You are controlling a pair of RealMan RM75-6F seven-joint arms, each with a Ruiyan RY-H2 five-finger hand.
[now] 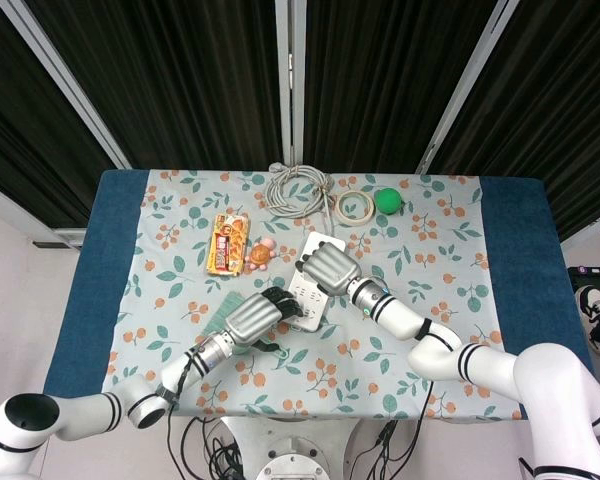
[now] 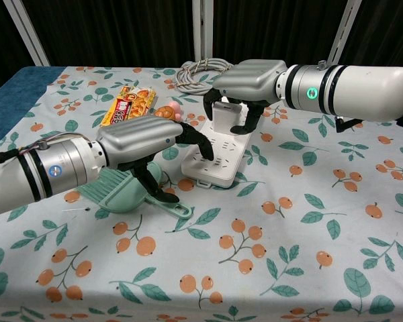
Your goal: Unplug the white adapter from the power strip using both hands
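The white power strip (image 2: 218, 161) lies on the floral cloth at mid-table, also visible between the two hands in the head view as the power strip (image 1: 309, 303). A white adapter (image 2: 226, 115) stands on its far end. My right hand (image 2: 248, 79) comes over it from the right and grips the adapter between thumb and fingers. In the head view the right hand (image 1: 331, 268) hides the adapter. My left hand (image 2: 144, 142) reaches in from the left and presses its fingertips (image 2: 203, 146) on the strip's near-left part. From above, the left hand (image 1: 250, 317) covers the strip's near end.
A green brush (image 2: 117, 193) lies under my left hand. Beside the strip are a snack packet (image 1: 228, 243) and a small toy (image 1: 261, 255). A coiled cable (image 1: 298, 190), a tape roll (image 1: 356, 207) and a green ball (image 1: 387, 200) sit at the far edge.
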